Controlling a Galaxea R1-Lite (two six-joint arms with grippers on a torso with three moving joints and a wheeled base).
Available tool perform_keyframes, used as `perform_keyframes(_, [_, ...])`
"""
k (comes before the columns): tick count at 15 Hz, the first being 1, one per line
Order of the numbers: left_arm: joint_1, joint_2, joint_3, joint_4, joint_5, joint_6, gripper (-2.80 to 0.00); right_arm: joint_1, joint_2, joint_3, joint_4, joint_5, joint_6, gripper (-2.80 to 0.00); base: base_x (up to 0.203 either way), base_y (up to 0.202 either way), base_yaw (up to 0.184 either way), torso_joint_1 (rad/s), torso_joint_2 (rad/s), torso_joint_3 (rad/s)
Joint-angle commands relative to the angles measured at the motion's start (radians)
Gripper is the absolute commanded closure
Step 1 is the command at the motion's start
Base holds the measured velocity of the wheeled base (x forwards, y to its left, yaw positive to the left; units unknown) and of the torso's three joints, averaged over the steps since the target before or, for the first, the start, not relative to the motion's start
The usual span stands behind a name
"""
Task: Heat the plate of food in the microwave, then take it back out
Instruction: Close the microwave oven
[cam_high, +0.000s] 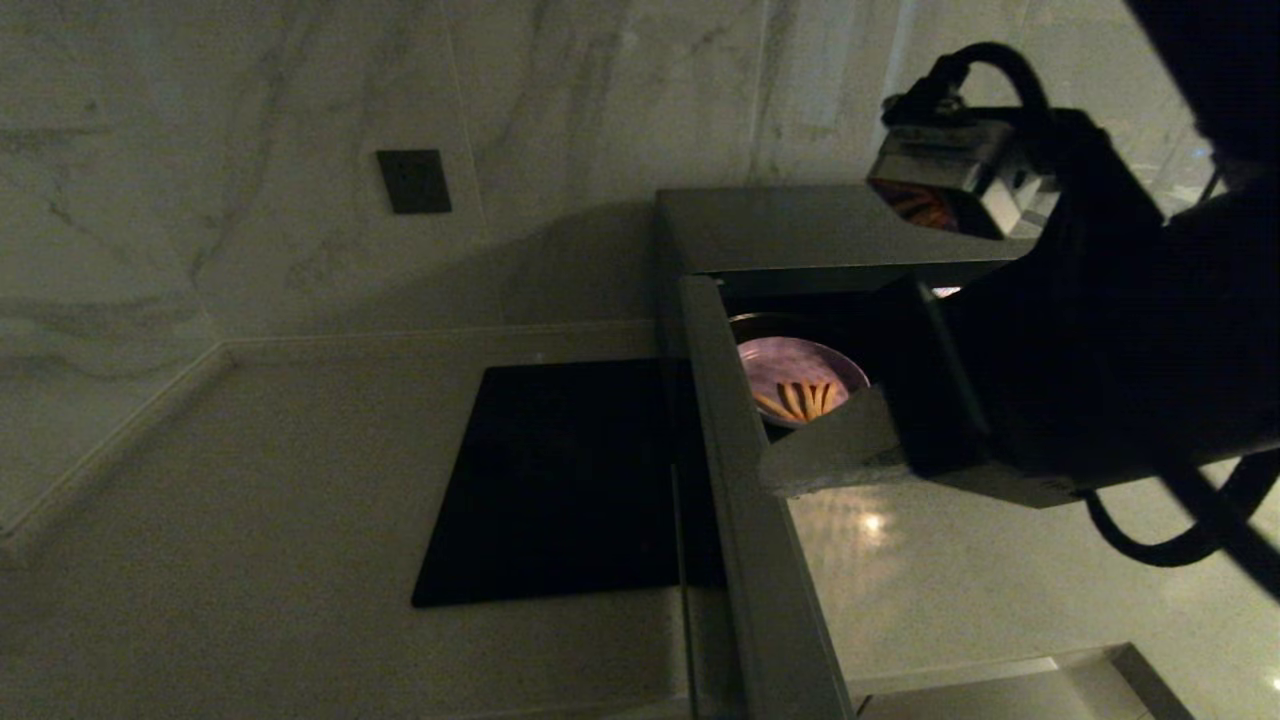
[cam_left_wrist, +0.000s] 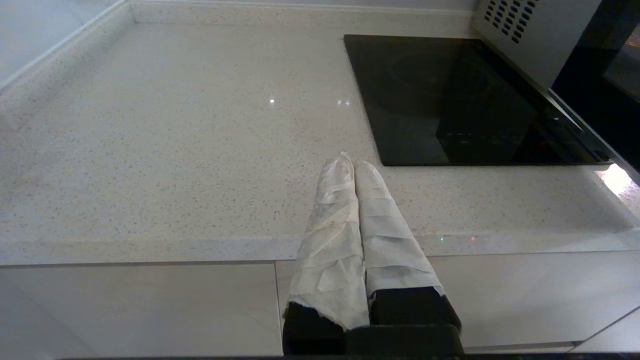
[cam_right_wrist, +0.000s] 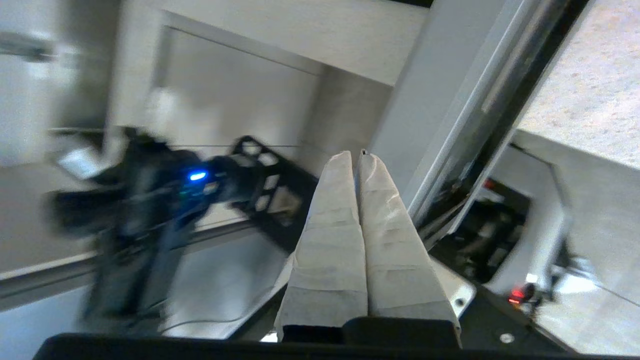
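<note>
The microwave (cam_high: 800, 240) stands with its door (cam_high: 760, 520) swung open toward the robot, walling off its cavity from the cooktop (cam_high: 570, 480) side. The right claw (cam_high: 800, 465), fingers pressed together, sits right at the mouth, before the plate of food (cam_high: 800, 380). Left of the microwave, beyond the cooktop, the table (cam_left_wrist: 175, 150) lies bare.

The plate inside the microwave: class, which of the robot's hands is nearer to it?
Right. The right hand, shut and empty, is by the open door just in front of the plate. The left hand, also shut, hangs over the counter edge, beyond the cooktop.
</note>
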Motion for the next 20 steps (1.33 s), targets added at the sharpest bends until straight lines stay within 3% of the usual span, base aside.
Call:
perform_keyframes(1, [0.0,0.0,0.0,-0.001,0.0,-0.001,0.0,0.041,0.08,-0.03,0.008,-0.028,0.005,0.0,0.0,0.0,0.0,0.0,0.0,0.0])
perform_keyframes(6, [0.0,0.0,0.0,-0.001,0.001,-0.001,0.0,0.082,0.129,-0.06,0.02,-0.05,0.007,0.0,0.0,0.0,0.0,0.0,0.0,0.0])
perform_keyframes(11, [0.0,0.0,0.0,-0.001,0.0,-0.001,0.0,0.078,0.125,-0.053,0.074,-0.149,0.017,0.0,0.0,0.0,0.0,0.0,0.0,0.0])
perform_keyframes(18, [0.0,0.0,0.0,-0.001,0.001,-0.001,0.0,0.04,0.101,-0.021,0.085,-0.346,0.054,0.0,0.0,0.0,0.0,0.0,0.0,0.0])
perform_keyframes(20, [0.0,0.0,0.0,-0.001,0.001,-0.001,0.0,0.012,0.098,0.008,0.087,-0.425,0.105,0.0,0.0,0.0,0.0,0.0,0.0,0.0])
